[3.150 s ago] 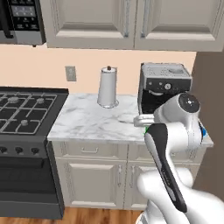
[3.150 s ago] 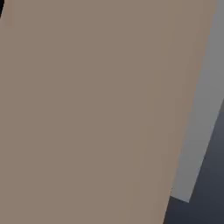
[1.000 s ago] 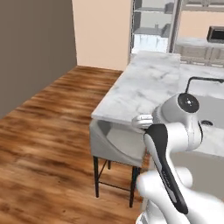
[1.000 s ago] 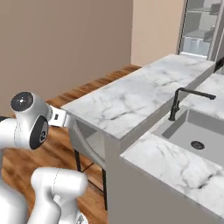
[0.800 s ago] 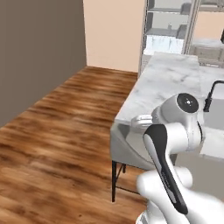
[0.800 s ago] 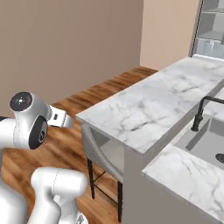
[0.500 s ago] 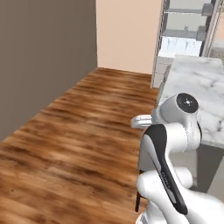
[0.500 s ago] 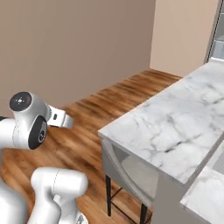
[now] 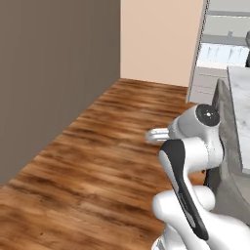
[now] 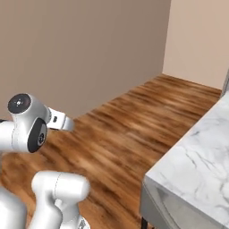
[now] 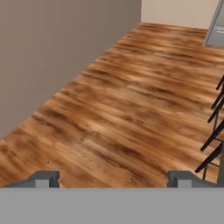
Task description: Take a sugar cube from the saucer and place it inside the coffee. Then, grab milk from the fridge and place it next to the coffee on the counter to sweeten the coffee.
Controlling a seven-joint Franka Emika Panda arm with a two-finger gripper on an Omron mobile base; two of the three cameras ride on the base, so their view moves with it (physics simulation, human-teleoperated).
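The fridge (image 9: 222, 53) stands at the far end of the room in the left base view, a grey cabinet with grey shelves and pale drawers showing; what lies on the shelves is too small to tell. In the hand view my gripper (image 11: 113, 179) is open, its two dark fingertips (image 11: 46, 178) far apart over bare wooden floor with nothing between them. The sugar cube, the saucer, the coffee, the milk and the counter are out of view.
Wooden floor (image 9: 97, 161) spreads ahead, bounded by a brown wall (image 9: 49, 73) on the left. A marble-topped island (image 10: 201, 165) runs along the right, with dark stool legs (image 11: 214, 131) beside it. My folded white arm (image 9: 195, 146) rises in front of the island.
The whole picture has swung as the base turned: the island and sink slid off to the right and the wall and floor came in. My gripper stayed open.
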